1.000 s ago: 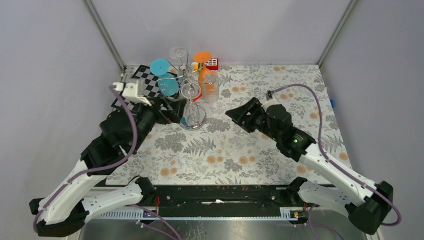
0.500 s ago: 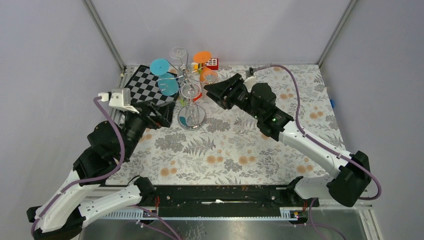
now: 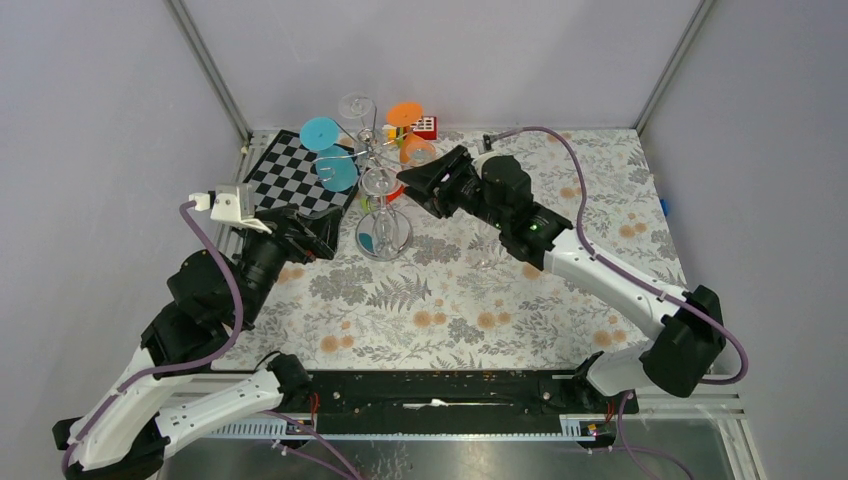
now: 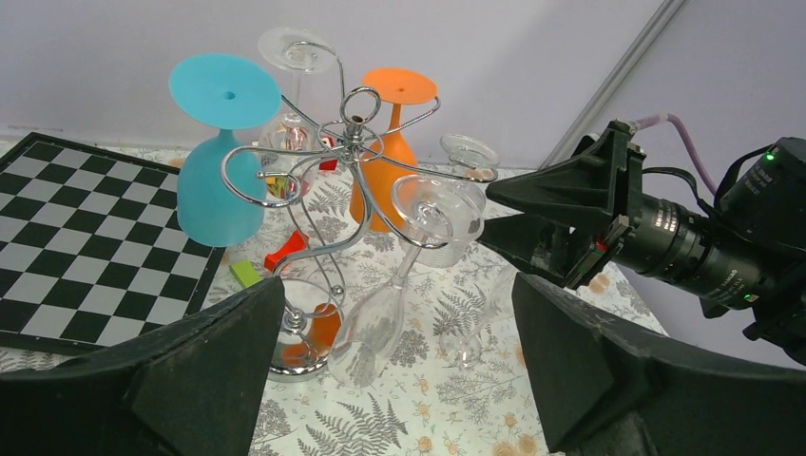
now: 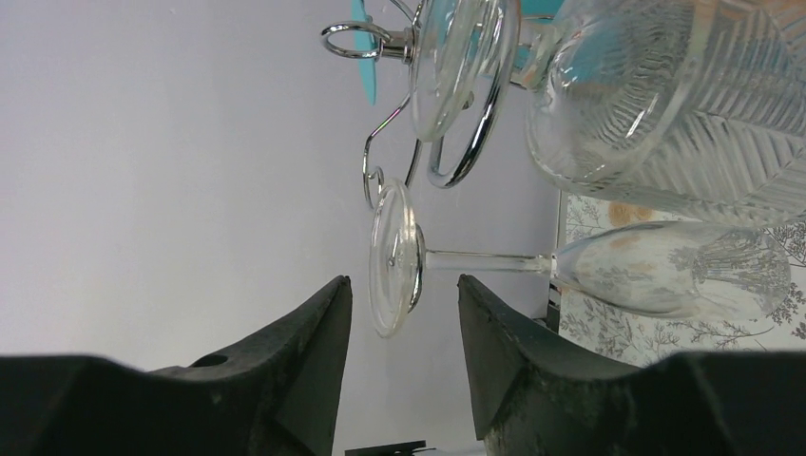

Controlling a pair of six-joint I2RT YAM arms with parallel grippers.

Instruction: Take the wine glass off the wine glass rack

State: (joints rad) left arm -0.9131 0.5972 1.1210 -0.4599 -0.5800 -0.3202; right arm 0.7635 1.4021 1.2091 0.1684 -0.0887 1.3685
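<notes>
The silver wire wine glass rack [image 4: 354, 142] [image 3: 366, 150] stands on the floral table beside the chessboard. Upside down on its curled arms hang a blue glass [image 4: 219, 180], an orange glass [image 4: 385, 171], a ribbed clear glass [image 5: 665, 104] and a slim clear wine glass [image 4: 380, 313] [image 5: 656, 271]. My right gripper [image 5: 404, 280] [image 3: 405, 185] is open at the rack. Its fingertips stand on either side of the slim glass's foot [image 5: 393, 256] without touching it. My left gripper [image 4: 397, 285] [image 3: 330, 228] is wide open and empty, short of the rack's base [image 4: 299, 356].
The black-and-white chessboard [image 3: 290, 175] lies left of the rack. Small red and green blocks [image 4: 285, 252] lie behind the base. Another clear glass [image 4: 466, 347] stands on the table under the right arm. Grey walls close off the back and both sides.
My right arm swung left up to the rack and its jaws narrowed a little. My left arm drew back from the rack's base toward the near left.
</notes>
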